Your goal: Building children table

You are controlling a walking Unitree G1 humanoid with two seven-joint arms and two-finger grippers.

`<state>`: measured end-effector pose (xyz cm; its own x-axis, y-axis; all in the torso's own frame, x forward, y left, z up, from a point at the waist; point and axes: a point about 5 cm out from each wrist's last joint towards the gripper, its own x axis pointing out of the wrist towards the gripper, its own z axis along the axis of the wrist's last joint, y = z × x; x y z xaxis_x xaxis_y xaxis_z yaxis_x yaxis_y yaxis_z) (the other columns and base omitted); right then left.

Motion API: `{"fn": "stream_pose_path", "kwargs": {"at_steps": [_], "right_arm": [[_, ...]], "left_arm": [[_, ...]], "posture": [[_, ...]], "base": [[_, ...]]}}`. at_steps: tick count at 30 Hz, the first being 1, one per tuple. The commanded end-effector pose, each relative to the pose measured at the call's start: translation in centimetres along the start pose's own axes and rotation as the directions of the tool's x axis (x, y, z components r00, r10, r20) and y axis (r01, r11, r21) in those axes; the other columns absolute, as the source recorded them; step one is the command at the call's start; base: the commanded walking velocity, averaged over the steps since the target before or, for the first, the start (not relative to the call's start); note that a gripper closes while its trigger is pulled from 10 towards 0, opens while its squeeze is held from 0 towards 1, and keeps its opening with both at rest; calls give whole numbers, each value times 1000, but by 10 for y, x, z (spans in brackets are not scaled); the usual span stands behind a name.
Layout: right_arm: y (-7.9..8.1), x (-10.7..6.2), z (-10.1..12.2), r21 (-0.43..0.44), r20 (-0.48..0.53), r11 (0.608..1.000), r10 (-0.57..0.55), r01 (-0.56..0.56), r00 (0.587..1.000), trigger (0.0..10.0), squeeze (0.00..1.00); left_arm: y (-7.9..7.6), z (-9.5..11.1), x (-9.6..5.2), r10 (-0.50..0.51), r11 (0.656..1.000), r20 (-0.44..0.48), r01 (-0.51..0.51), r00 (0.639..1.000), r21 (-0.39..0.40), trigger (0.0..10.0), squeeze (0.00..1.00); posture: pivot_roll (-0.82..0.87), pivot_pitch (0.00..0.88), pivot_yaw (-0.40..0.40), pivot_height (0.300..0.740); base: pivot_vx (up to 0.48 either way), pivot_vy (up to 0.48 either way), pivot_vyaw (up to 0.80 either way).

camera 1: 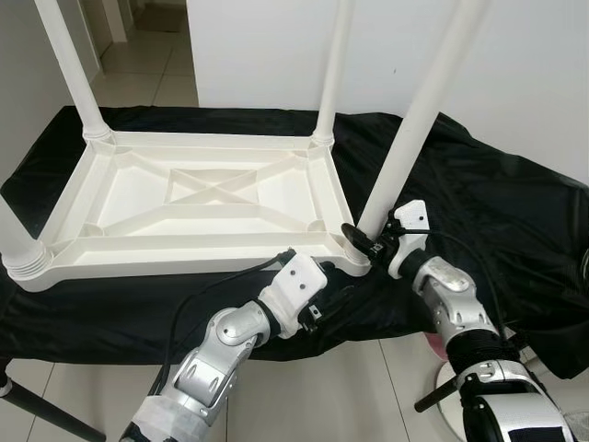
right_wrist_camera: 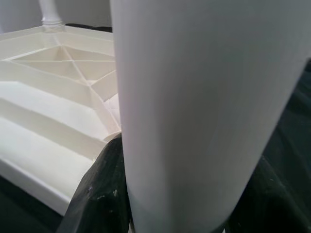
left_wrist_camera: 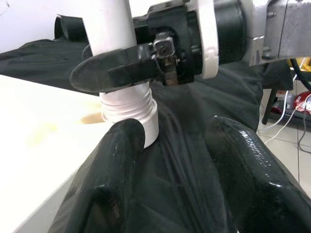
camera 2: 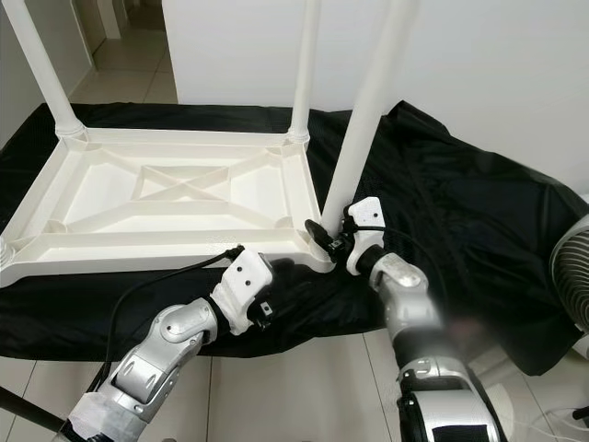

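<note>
The white tabletop [camera 1: 198, 198] lies upside down on a black cloth [camera 1: 515, 221], ribbed underside up, its long axis running left to right across the robot. Legs stand in the other corners; the near-right leg [camera 1: 414, 120] is the one in hand. It rises from its corner socket and stands upright, about square to the tabletop.

The right pincer [camera 1: 363, 241] is clenched round that leg just above its threaded base, fingers wrapping it on both sides. The left pincer [left_wrist_camera: 180, 160] sits just beside the same corner, fingers spread and grasping nothing, neither finger [left_wrist_camera: 114, 165] touching the threaded collar.

The step looks like seating this last leg. To do it well, the leg should be kept upright, parallel to the other legs, so the thread meets the socket true; turning it while tilted risks cross-threading. The left pincer would serve best by pressing the tabletop's corner down so it cannot slide on the slippery cloth
</note>
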<state>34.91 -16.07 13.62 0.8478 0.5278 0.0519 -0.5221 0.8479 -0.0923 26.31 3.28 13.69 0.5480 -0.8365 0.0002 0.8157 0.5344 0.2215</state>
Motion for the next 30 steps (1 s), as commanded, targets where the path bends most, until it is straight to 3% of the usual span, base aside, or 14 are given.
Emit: {"fn": "stream_pose_path", "kwargs": {"at_steps": [1, 5, 8, 12, 14, 16, 17, 18, 19, 21, 24, 29, 30], "right_arm": [[8, 0, -9, 52, -23, 997, -56, 57, 998, 10000, 0], [14, 2, -10, 87, -18, 985, -148, 149, 989, 10000, 0], [20, 3, -13, 141, -47, 950, -276, 280, 960, 10000, 0], [27, 3, -14, 151, -50, 932, -326, 330, 944, 10000, 0], [32, 3, -15, 155, -58, 911, -377, 382, 924, 10000, 0], [39, 1, -15, 161, -61, 858, -484, 487, 873, 10000, 0], [39, 1, -15, 161, -61, 858, -484, 487, 873, 10000, 0], [42, -1, -15, 169, -62, 831, -528, 530, 847, 10000, 0], [42, -1, -15, 169, -62, 831, -528, 530, 847, 10000, 0], [54, 2, -14, 205, -76, 792, -573, 575, 816, 10000, 0], [61, 5, -10, 220, -66, 796, -565, 564, 823, 10000, 0], [56, 0, -6, 198, -61, 782, -592, 591, 804, 10000, 0], [55, -1, -4, 205, -52, 782, -591, 588, 805, 10000, 576]], "left_arm": [[1, -1, 2, 2, 1000, -7, -2, 1000, 15, 10000, 0], [2, -2, 4, 5, 1000, -6, -5, 1000, 11, 10000, 0], [3, -3, 5, 9, 1000, -2, -9, 1000, 2, 10000, 0], [3, -3, 5, 13, 1000, -2, -13, 1000, -1, 10000, 0], [5, -3, 5, 21, 1000, 1, -21, 1000, -6, 10000, 0], [7, -3, 4, 38, 999, 5, -38, 999, -15, 10000, 0], [7, -3, 4, 38, 999, 5, -38, 999, -15, 10000, 0], [7, -3, 4, 43, 999, 6, -43, 999, -17, 10000, 0], [7, -3, 4, 43, 999, 6, -43, 999, -17, 10000, 0], [9, -3, 4, 55, 998, 10, -55, 998, -25, 10000, 0], [10, -2, 6, 64, 997, 19, -63, 998, -35, 10000, 0], [10, -1, 8, 64, 997, 29, -63, 998, -41, 10000, 0], [10, -1, 8, 64, 997, 32, -62, 997, -43, 10000, 0]], "posture": [[-18, 0, -61, 740], [-21, 0, -59, 740], [-24, 0, -56, 740], [-22, 0, -58, 740], [-21, 0, -58, 740], [-19, 0, -61, 740], [-19, 0, -61, 740], [-19, 0, -61, 740], [-19, 0, -61, 740], [-19, 0, -63, 740], [-25, 0, -60, 740], [-30, 2, -57, 740], [-31, 3, -55, 740]], "base": [[0, 0, 0], [0, 0, 0], [0, 0, 0], [0, 0, 0], [0, 0, 0], [0, 0, 0], [0, 0, 0], [0, 0, 0], [0, 0, 0], [0, 0, 0], [0, 0, 0], [0, 0, 0], [0, 0, 0]]}}
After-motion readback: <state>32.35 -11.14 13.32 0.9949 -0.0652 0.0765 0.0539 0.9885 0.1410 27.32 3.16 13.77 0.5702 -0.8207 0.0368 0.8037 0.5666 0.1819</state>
